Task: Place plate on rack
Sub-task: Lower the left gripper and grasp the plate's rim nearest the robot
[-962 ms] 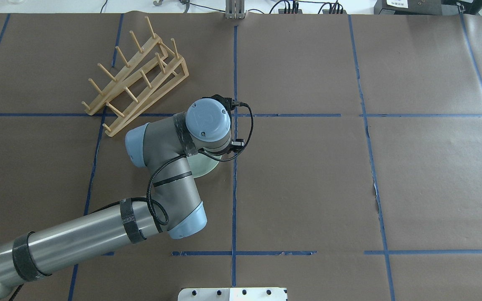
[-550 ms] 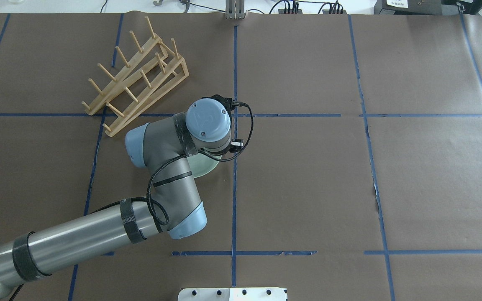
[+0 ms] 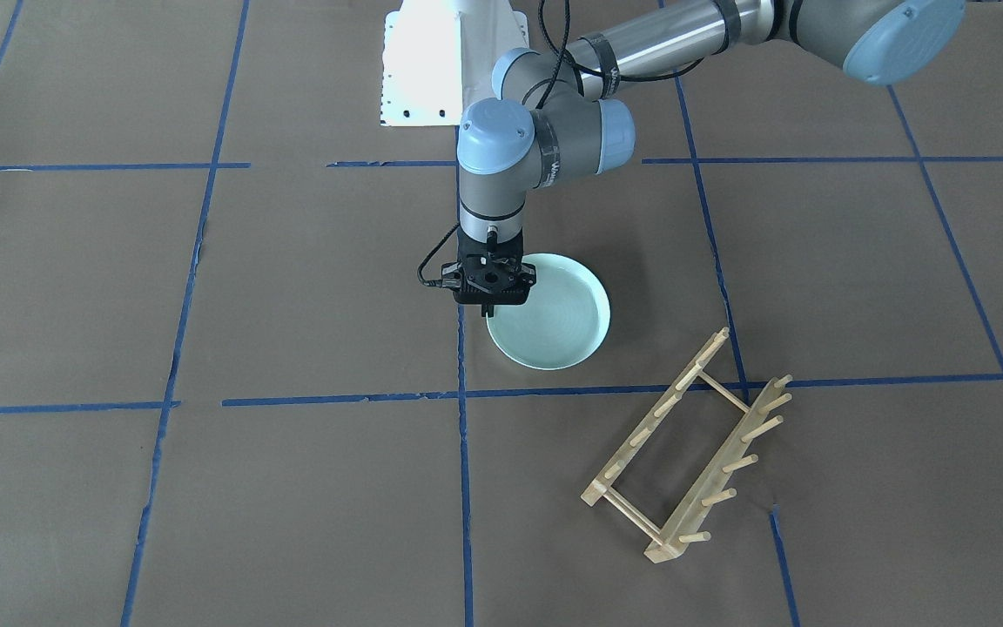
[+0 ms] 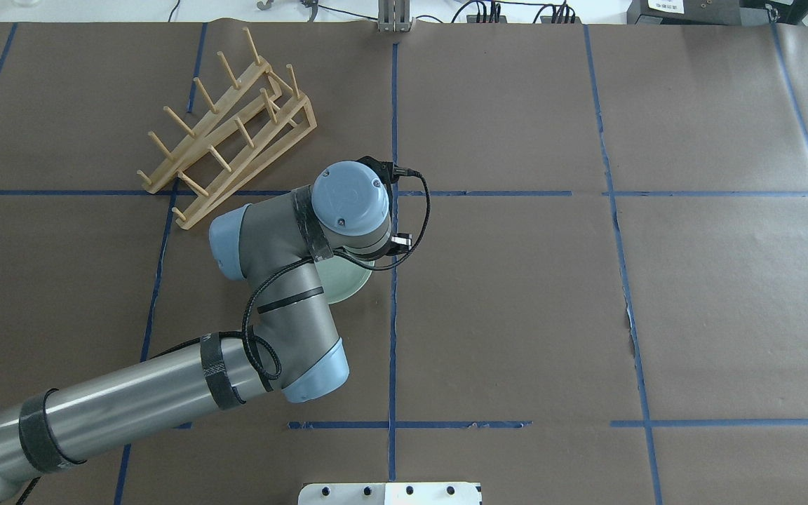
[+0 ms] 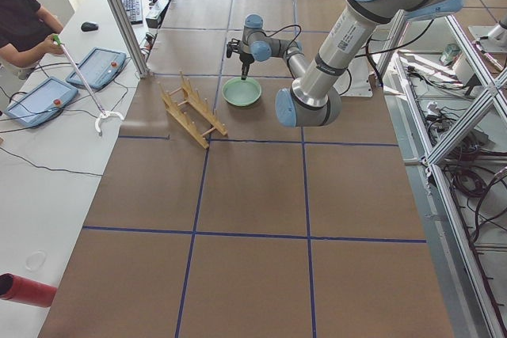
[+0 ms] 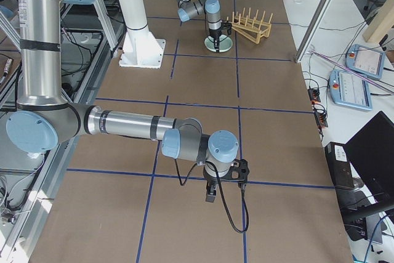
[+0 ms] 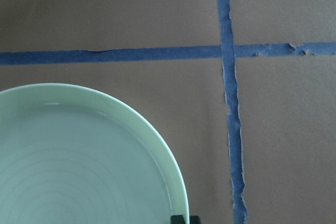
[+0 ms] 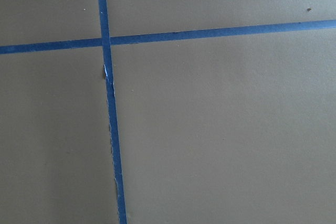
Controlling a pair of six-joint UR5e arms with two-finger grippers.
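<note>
We look straight down on a bare stretch of brown tabletop (image 8: 220, 129) marked with blue tape.

We see one strip of tape (image 8: 113, 129) running from the top edge to the bottom, left of centre, and a second strip (image 8: 220, 32) crossing the whole width, climbing slightly toward the right. They meet at a crossing (image 8: 104, 41) in the upper left. Below it, the upright strip's edge looks ragged, with a pale nick just under the crossing. A tiny dark speck (image 8: 308, 9) sits near the upper right corner.

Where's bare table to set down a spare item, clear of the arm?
Free: all paper right of the centre tape line, from the plate outward. Crowded: the gap between plate and rack, with the left arm over it.
</note>
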